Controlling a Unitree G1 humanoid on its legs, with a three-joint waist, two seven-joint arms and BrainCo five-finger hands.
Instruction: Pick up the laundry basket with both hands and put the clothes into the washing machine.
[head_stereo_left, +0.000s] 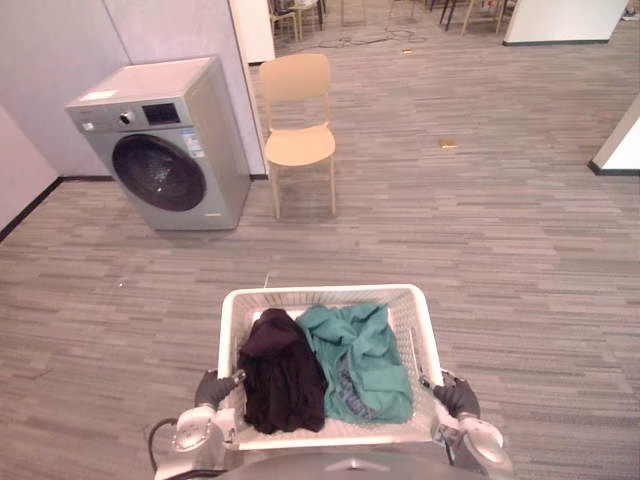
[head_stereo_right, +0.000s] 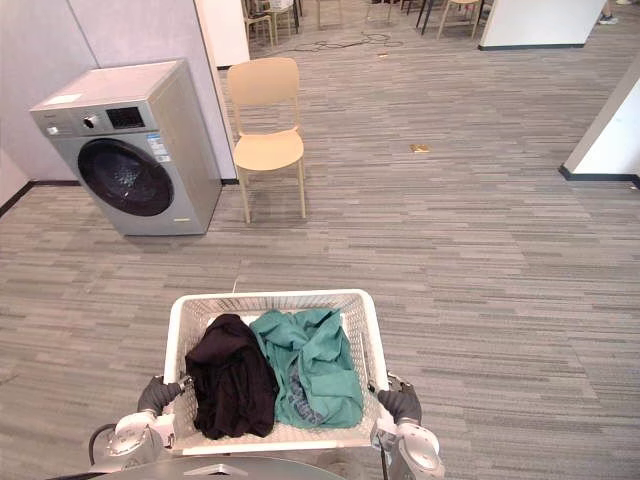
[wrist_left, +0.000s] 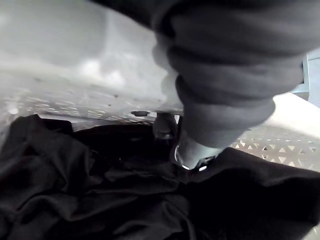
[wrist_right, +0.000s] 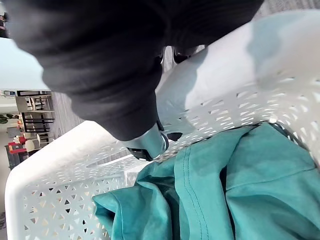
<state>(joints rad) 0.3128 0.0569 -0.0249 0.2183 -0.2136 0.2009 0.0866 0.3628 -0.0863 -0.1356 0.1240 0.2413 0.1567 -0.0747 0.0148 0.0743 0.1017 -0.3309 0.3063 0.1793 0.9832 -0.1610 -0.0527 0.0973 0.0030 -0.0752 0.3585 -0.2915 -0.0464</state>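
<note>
- Right now my left hand (head_stereo_left: 213, 388) is curled onto the left rim of the white perforated plastic laundry basket (head_stereo_left: 320, 293). The left wrist view shows a finger hooked over the rim and down the inner wall.
- My right hand (head_stereo_left: 460, 397) has the same hold on the right rim, with a finger wrapped over the edge.
- The basket is level in front of me, apparently carried above the grey wood-grain floor (head_stereo_left: 500, 250). It is well apart from the silver front-loading washing machine (head_stereo_left: 165, 145), which stands ahead to my left.
- Contents: a crumpled black garment (head_stereo_left: 280, 380) fills the left half and a teal garment (head_stereo_left: 360, 360) the right half. They touch in the middle.
- Risk: I grip only the rim edges, so uneven lift could tilt the basket and spill the clothes.
- Risk: the machine's round door looks closed and both hands are busy, so the basket probably has to go down first.
- Risk: the beige chair (head_stereo_left: 298, 120) stands just beside the machine, and a wide approach could clip it.
</note>
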